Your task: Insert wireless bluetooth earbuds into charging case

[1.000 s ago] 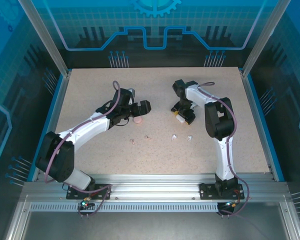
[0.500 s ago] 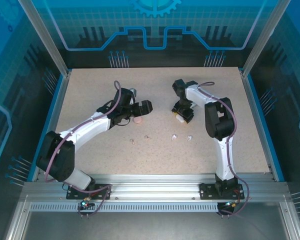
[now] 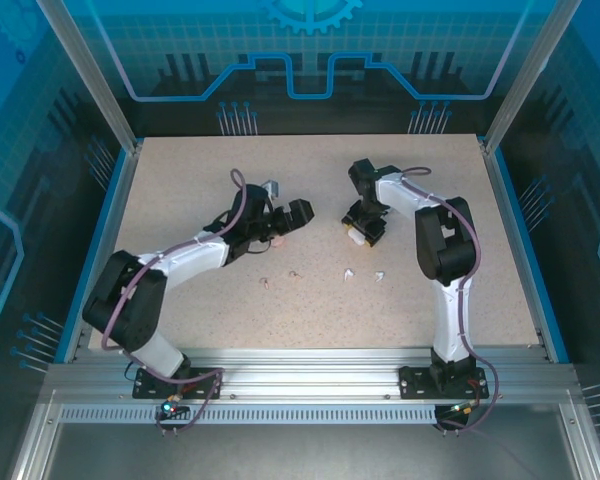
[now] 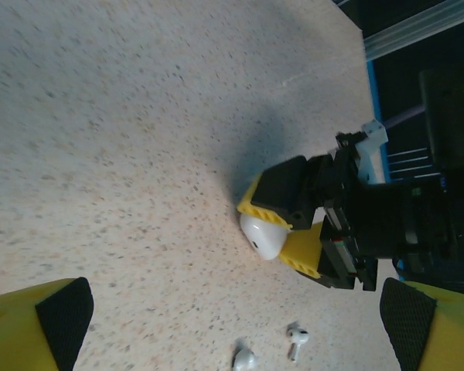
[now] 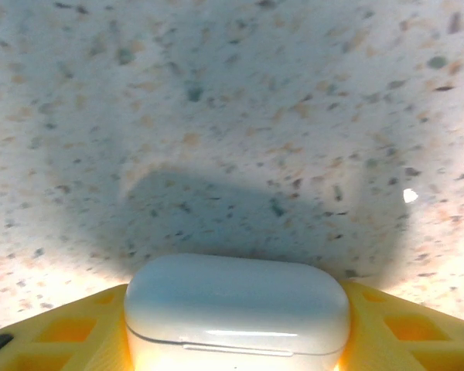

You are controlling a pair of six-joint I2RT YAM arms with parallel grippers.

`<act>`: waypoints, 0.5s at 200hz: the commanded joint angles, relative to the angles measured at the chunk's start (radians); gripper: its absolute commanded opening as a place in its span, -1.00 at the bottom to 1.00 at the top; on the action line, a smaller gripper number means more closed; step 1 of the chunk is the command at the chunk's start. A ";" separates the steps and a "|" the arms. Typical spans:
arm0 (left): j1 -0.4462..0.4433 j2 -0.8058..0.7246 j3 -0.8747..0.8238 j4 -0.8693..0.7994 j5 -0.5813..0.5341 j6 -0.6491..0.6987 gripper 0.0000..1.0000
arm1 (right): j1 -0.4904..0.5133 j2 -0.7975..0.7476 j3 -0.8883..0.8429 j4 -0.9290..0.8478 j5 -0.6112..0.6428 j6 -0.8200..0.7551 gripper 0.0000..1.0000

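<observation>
The right end effector pinches the smooth white rounded plastic case; the left end effector is wide open, holding nothing.

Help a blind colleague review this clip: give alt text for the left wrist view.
The right gripper clamps a white case on the speckled table, right of centre. Two white earbuds lie loose below it in the frame, and the left gripper, open, shows yellow fingertips in the bottom corners.
</observation>
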 commanded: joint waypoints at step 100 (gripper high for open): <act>-0.096 0.329 0.069 0.551 0.071 -0.089 0.70 | -0.048 -0.074 0.070 0.031 -0.132 0.109 0.10</act>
